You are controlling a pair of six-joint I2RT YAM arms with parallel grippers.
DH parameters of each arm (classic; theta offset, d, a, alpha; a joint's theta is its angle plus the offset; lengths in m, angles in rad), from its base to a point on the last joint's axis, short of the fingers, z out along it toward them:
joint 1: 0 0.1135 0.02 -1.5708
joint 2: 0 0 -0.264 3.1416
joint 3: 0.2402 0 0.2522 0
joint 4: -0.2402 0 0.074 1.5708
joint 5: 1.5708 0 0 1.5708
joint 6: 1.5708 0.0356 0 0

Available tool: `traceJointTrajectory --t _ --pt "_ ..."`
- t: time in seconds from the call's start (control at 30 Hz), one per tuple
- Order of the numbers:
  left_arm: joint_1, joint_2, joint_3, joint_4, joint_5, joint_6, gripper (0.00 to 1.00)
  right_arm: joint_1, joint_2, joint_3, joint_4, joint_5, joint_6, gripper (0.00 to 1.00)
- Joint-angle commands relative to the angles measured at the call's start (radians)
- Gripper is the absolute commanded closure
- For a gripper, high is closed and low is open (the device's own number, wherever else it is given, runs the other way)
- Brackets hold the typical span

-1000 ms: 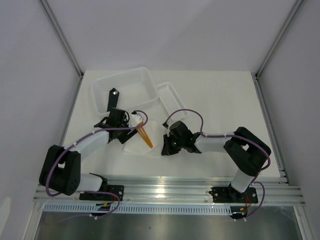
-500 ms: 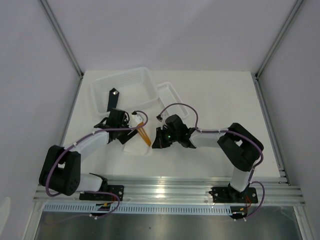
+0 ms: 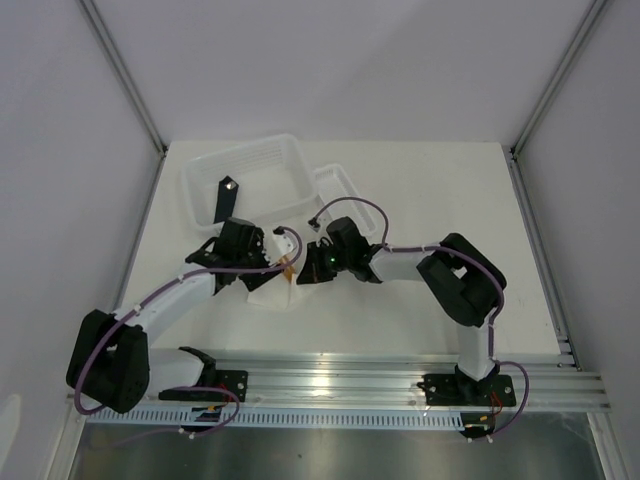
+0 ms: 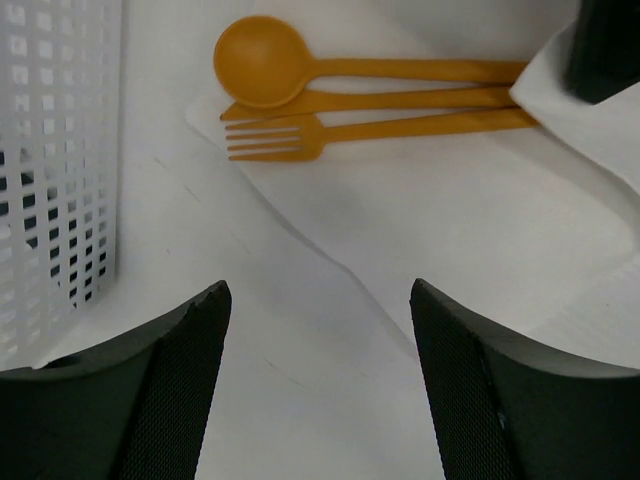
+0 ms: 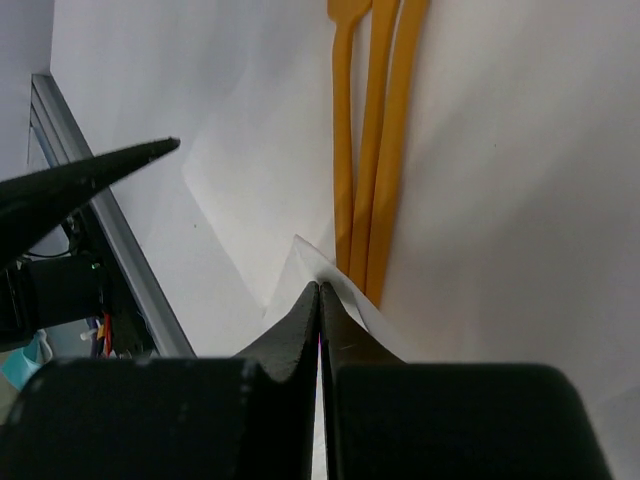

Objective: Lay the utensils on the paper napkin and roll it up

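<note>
Top external view: the thin white paper napkin [image 3: 268, 292] lies near the table's near edge, left of centre, between the left gripper [image 3: 264, 262] and the right gripper [image 3: 302, 273]. A black flat bar [image 3: 221, 199] stands tilted in the large white perforated plastic tray [image 3: 240, 151] toward the far left corner.

Left wrist view shows an orange plastic spoon, knife and fork [image 4: 380, 100] side by side on the napkin; its fingers are spread, holding nothing.

Right wrist view: its fingers are pressed together, pinching a raised napkin corner beside the orange handles.

White table [image 3: 440, 200]: paper napkin [image 3: 268, 292] near centre; large tray [image 3: 236, 150], small tray [image 3: 340, 185] behind.
</note>
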Motion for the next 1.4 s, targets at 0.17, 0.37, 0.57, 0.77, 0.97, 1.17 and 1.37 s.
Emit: traceJointTrajectory --t 0.17,0.37,0.57,0.77,0.97,1.17,1.37 --pt "-0.081 0.005 0.026 0.134 0.151 0.202 0.27 -0.029 0.074 0.031 0.087 -0.079 0.057 1.0" --pt "-0.124 0.119 0.05 0.225 0.27 0.356 0.36 -0.049 0.082 0.026 0.108 -0.087 0.074 1.0" --pt "-0.158 0.194 0.053 0.256 0.318 0.471 0.38 -0.054 0.079 0.023 0.105 -0.094 0.077 1.0" --pt "-0.161 0.252 0.076 0.249 0.323 0.537 0.45 -0.06 0.093 0.029 0.12 -0.104 0.097 1.0" --pt "-0.161 0.297 0.073 0.257 0.29 0.598 0.48 -0.066 0.094 0.023 0.12 -0.097 0.11 1.0" --pt "-0.163 0.315 0.082 0.256 0.278 0.594 0.49 -0.069 0.056 0.02 0.091 -0.084 0.104 1.0" --pt "-0.161 0.326 0.081 0.265 0.264 0.598 0.48 -0.076 0.004 0.015 0.021 -0.03 0.126 1.0"
